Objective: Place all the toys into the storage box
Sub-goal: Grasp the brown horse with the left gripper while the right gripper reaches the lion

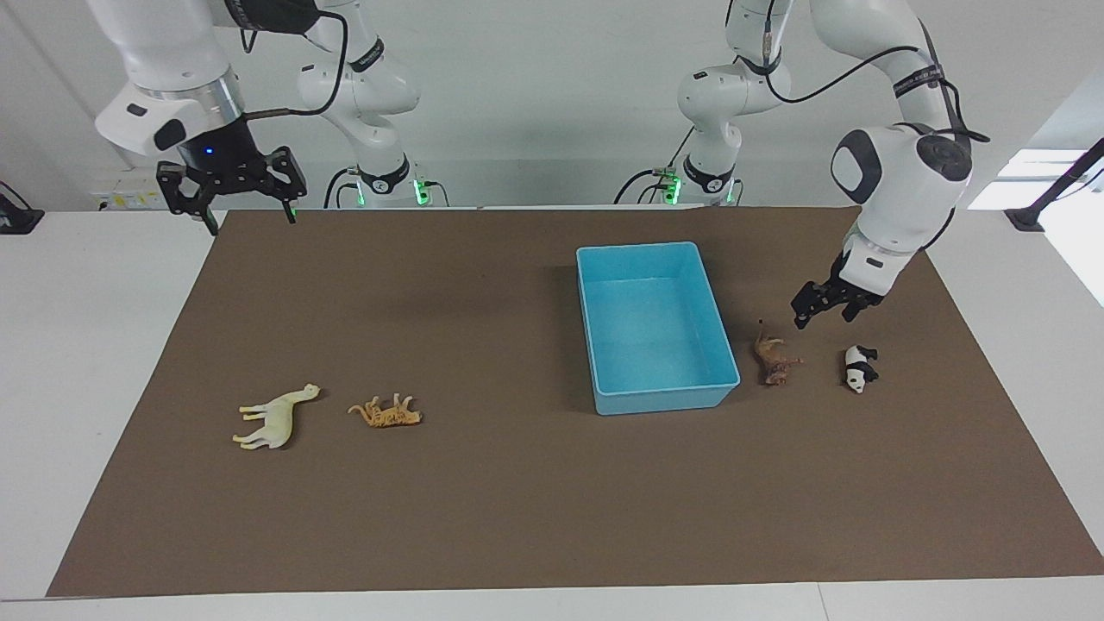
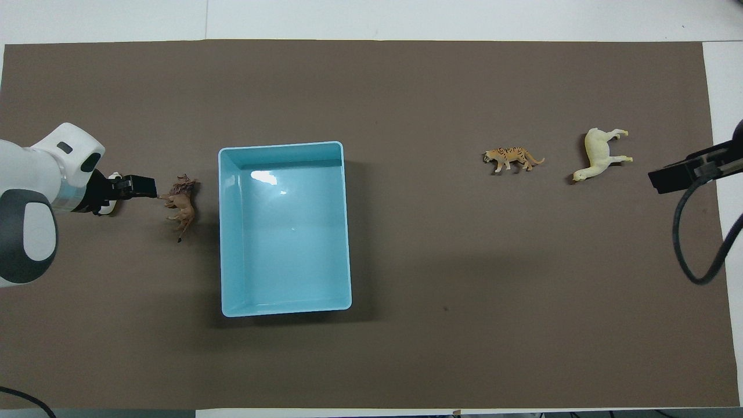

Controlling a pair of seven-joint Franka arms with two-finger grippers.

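Note:
The light blue storage box [image 1: 666, 400] [image 2: 227, 232] stands empty on the brown mat. Beside it, toward the left arm's end, lie a dark brown toy [image 1: 774, 359] [image 2: 181, 206] and a black-and-white panda [image 1: 859, 368]. My left gripper [image 1: 824, 316] [image 2: 141, 186] hangs open in the air over the mat by these two, touching neither; in the overhead view it covers most of the panda [image 2: 114, 175]. Toward the right arm's end lie an orange tiger [image 1: 386, 413] [image 2: 512, 158] and a cream long-necked toy [image 1: 276, 418] [image 2: 601, 153]. My right gripper [image 1: 250, 219] [image 2: 679, 173] is open, high over the mat's end.
The brown mat [image 1: 483, 500] covers most of the white table [image 1: 95, 345]. The right arm's black cable [image 2: 702, 232] loops over the mat's end beside the cream toy.

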